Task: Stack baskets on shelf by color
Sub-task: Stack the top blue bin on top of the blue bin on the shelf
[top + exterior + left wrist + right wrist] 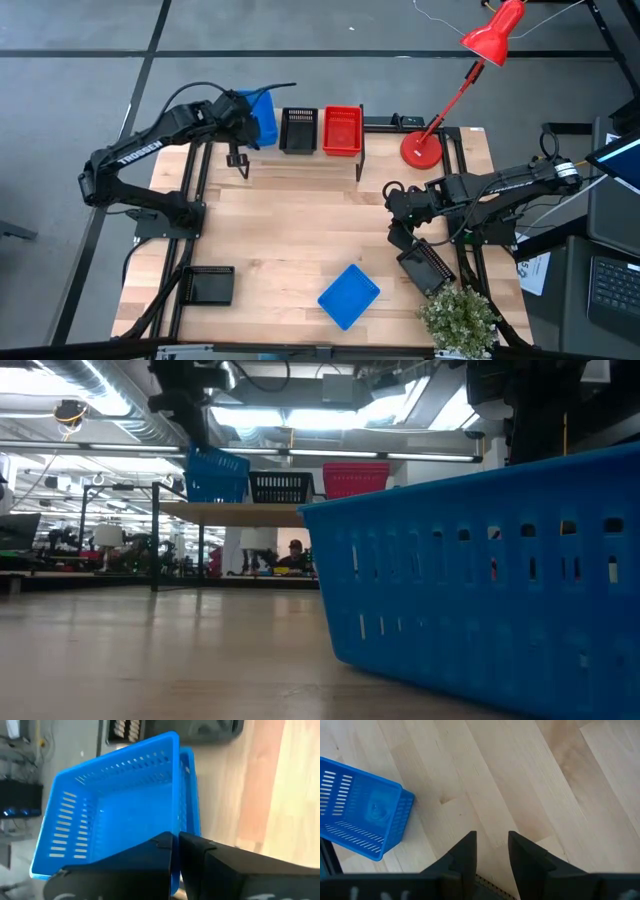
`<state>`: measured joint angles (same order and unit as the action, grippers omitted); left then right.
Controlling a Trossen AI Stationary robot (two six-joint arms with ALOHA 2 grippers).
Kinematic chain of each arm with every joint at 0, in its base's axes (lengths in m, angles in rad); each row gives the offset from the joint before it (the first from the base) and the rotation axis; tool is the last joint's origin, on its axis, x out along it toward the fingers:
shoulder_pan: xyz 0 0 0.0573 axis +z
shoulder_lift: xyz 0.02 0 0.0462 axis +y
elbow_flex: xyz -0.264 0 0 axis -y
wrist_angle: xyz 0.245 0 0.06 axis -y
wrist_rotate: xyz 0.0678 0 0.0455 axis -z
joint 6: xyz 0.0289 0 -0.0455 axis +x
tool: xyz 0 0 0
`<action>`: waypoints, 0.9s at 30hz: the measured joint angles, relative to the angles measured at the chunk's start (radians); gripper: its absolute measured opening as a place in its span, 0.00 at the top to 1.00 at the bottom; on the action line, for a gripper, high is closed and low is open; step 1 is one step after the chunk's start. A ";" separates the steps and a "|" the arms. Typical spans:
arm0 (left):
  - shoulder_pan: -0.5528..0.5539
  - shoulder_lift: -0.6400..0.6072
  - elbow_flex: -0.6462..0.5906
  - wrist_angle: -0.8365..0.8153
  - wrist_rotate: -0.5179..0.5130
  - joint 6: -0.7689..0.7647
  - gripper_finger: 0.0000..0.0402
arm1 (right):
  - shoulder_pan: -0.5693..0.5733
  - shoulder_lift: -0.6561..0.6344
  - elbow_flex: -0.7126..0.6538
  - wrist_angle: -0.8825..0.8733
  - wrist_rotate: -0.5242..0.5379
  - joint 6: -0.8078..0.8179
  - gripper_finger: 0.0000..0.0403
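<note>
Loose blue basket [490, 575] nearest, left pincer [175, 845] clamping tilted blue basket [115, 805], right pincer [492, 845] narrowly open, arm lettered TROSSEN [138, 152]

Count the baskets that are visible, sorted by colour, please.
Blue baskets: 3
Black baskets: 3
Red baskets: 1 seen; more nested inside cannot be told
Total: 7 seen
</note>
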<state>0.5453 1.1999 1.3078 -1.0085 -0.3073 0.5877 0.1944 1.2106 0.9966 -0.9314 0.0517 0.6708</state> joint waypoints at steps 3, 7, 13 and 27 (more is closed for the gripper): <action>-0.001 0.000 -0.005 0.040 0.007 0.025 0.99 | 0.000 0.000 0.000 0.000 0.000 0.000 0.73; 0.000 0.000 -0.005 0.050 0.024 0.024 0.99 | 0.000 0.000 0.000 0.000 0.000 0.000 0.73; 0.001 0.000 -0.005 -0.003 0.052 -0.008 0.94 | 0.000 0.000 0.000 0.000 0.000 0.000 0.73; 0.000 0.000 -0.005 -0.066 0.091 -0.025 0.79 | 0.000 0.000 0.000 0.000 0.000 0.002 0.73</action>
<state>0.5453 1.1999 1.3025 -1.0748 -0.2167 0.5631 0.1944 1.2106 0.9962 -0.9314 0.0517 0.6727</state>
